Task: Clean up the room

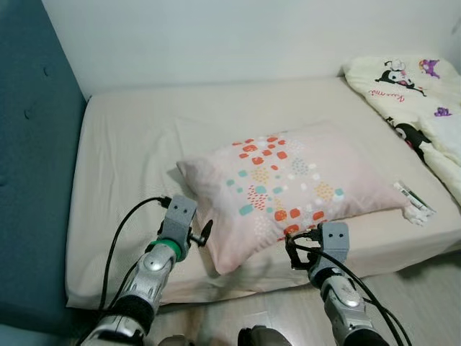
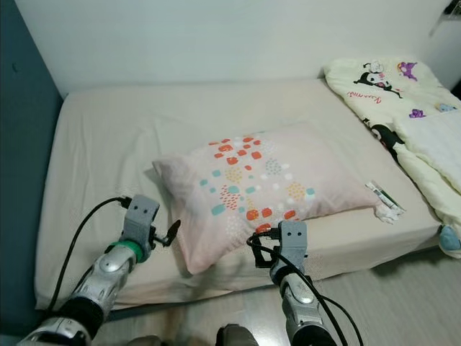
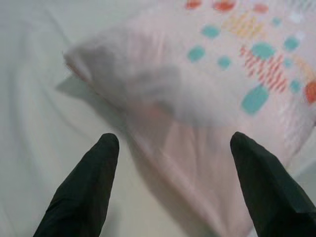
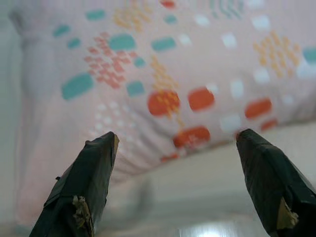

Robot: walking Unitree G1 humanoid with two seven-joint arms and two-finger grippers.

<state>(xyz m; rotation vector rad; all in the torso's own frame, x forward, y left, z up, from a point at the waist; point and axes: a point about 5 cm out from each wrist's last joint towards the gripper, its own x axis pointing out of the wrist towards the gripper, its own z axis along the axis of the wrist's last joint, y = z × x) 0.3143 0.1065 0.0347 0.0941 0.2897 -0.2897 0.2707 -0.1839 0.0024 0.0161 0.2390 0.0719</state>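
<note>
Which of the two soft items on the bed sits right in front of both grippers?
The pale pink pillow with orange and teal spots, lying at the mattress's near edge. The cream cartoon-print blanket lies off at the far right instead.

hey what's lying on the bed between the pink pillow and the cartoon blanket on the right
A small white packet lies on the bare sheet there, just off the pink pillow and short of the cartoon blanket. The left eye view shows it.
</note>
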